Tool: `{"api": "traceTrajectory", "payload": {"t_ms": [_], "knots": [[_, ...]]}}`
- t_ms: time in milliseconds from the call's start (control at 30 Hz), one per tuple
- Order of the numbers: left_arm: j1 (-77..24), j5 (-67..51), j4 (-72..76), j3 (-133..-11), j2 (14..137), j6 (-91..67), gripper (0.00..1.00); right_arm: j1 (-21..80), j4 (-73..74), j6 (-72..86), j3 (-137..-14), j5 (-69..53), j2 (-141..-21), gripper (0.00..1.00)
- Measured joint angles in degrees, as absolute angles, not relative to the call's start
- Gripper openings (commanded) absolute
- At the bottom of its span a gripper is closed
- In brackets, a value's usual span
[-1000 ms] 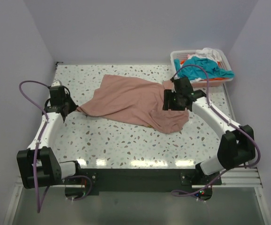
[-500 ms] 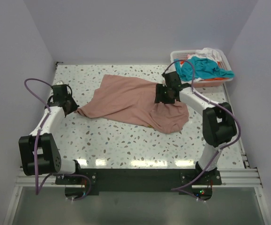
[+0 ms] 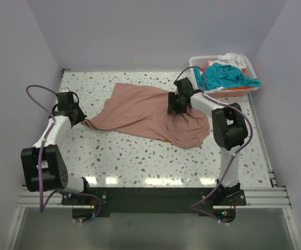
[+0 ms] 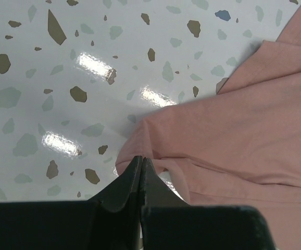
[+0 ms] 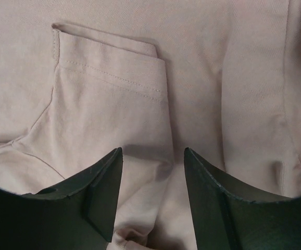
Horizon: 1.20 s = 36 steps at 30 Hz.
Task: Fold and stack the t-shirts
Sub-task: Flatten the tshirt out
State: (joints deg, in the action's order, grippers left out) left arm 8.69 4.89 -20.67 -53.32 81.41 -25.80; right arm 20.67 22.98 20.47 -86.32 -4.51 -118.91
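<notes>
Pink t-shirt (image 3: pixel 140 112): dusty salmon, rumpled and unfolded, spread across mid-frame on the speckled table (image 3: pixel 129 156). Left gripper (image 4: pixel 141 162) is pinched tight on its left corner. Right gripper (image 5: pixel 153 156) has its jaws parted over a stitched sleeve (image 5: pixel 109 83), centre-right.

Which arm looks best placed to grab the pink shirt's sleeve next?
Probably the right: the right gripper hangs open directly over the sleeve of the pink t-shirt, while the left gripper is shut on its opposite corner.

The salmon-pink t-shirt (image 3: pixel 140 112) is soft matt cloth with stitched hems, the speckled tabletop (image 3: pixel 129 156) smooth and glossy, the far-right basket (image 3: pixel 194 62) white plastic lattice.
</notes>
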Motion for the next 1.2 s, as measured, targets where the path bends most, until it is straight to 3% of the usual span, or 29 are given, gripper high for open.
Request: {"api": "traceTrajectory", "payload": {"t_ms": [267,433,800,900,1033,1200], "knots": [[9.3,4.6,-20.7,-53.6,82.1,-25.7,0.0,20.6,22.8,19.3,-86.3,-7.2,-119.1,0.09],[9.4,4.4,-20.6,-53.8,82.3,-25.7,0.0,20.7,22.6,17.9,-86.1,-10.9,-119.1,0.0],[9.4,3.7,-20.7,-53.8,82.3,-25.8,0.0,30.9,28.8,9.3,-90.3,-25.2,-119.1,0.02],[9.5,3.6,-20.7,-53.8,82.3,-25.8,0.0,35.5,32.3,6.6,-91.6,-27.9,-119.1,0.15],[9.6,3.6,-20.7,-53.8,82.2,-25.8,0.0,39.0,35.5,5.4,-91.6,-30.1,-118.5,0.44],[9.6,3.4,-20.7,-53.5,82.0,-25.8,0.0,37.3,34.7,7.4,-91.6,-28.2,-114.5,0.53]]}}
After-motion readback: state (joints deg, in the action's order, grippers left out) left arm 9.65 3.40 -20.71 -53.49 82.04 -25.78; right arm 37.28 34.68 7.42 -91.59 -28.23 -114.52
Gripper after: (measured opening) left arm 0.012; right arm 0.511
